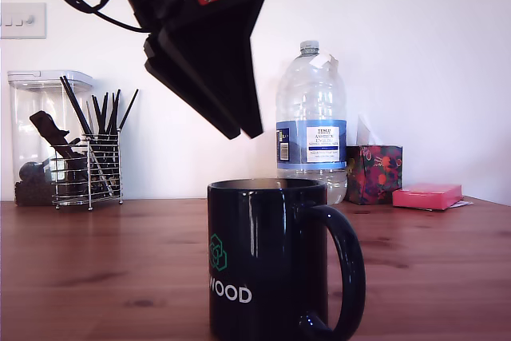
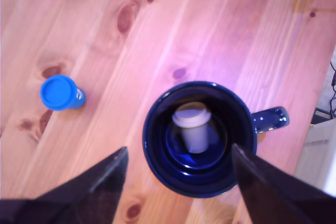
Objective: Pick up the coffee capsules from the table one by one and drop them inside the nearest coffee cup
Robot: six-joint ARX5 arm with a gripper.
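Capsule [image 2: 192,127] inside mug [image 1: 267,257]; lettering "WOOD"; hand [image 1: 239,129] empty above

My gripper [image 1: 243,132]: hanging above the coffee cup [image 1: 267,259], tilted, black fingers pointing down toward its rim, clear of it; their spread unreadable from this side. Coffee cup: glossy black, white "WOOD" lettering, green logo, handle toward the exterior view's right, standing on the table [image 1: 96,277]. Behind the cup: clear water bottle [image 1: 311,117]. Right of the bottle: tissue box [image 1: 374,173], pink box [image 1: 427,196]. Left of the cup, at the back: wire utensil holder [image 1: 88,169], clear container [image 1: 36,137].
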